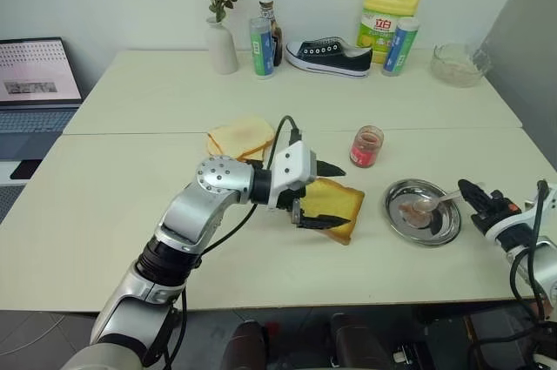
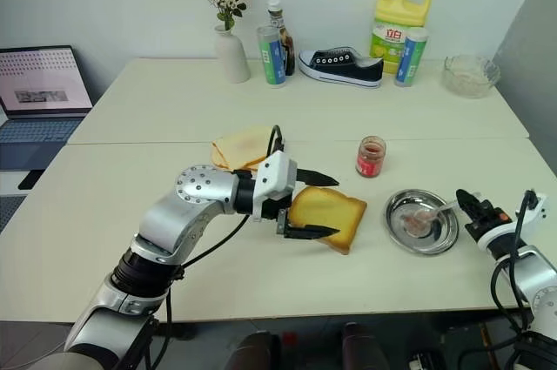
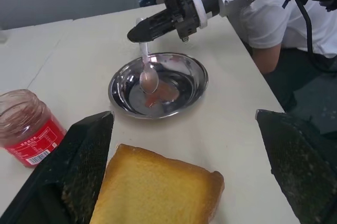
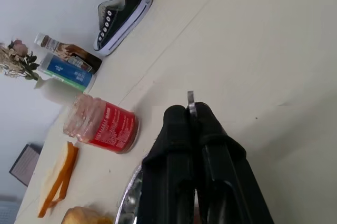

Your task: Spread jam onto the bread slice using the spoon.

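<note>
Your right gripper [image 1: 470, 193] is pinching the spoon [image 1: 432, 204] by the end of its handle, jaws closed tight on the thin clear plastic. Your left gripper [image 1: 324, 195] is standing with its jaws spread wide, well above the bread slice [image 1: 333, 205] without touching it.

The left wrist view is giving you what the head views are not: the spoon's bowl is hanging just inside the round steel dish [image 3: 187, 84], red-smeared, above a red smear on the dish floor. The right wrist view is showing only the handle tip [image 4: 190, 97] poking out between the closed fingers [image 4: 210, 129], with the jam [image 4: 102, 124] in its small clear jar beyond.

The spoon's long axis is running from your right gripper toward the dish centre, bowl end lower and pointing to your left. The bread slice is lying flat, golden face up, its long side slanting away toward the jar, which is standing near it and the dish.

Everything is sitting on a pale cream worktop [image 1: 130, 187]. Two thinner slices [image 1: 241, 137] are lying just behind your left gripper. Along the far edge a white vase [image 1: 221, 46], bottles [image 1: 265, 39], a black sneaker [image 1: 329, 57], a yellow detergent jug [image 1: 387, 9] and a glass bowl [image 1: 459, 63] are standing before a white wall; a laptop [image 1: 35, 83] is sitting at your far left.
</note>
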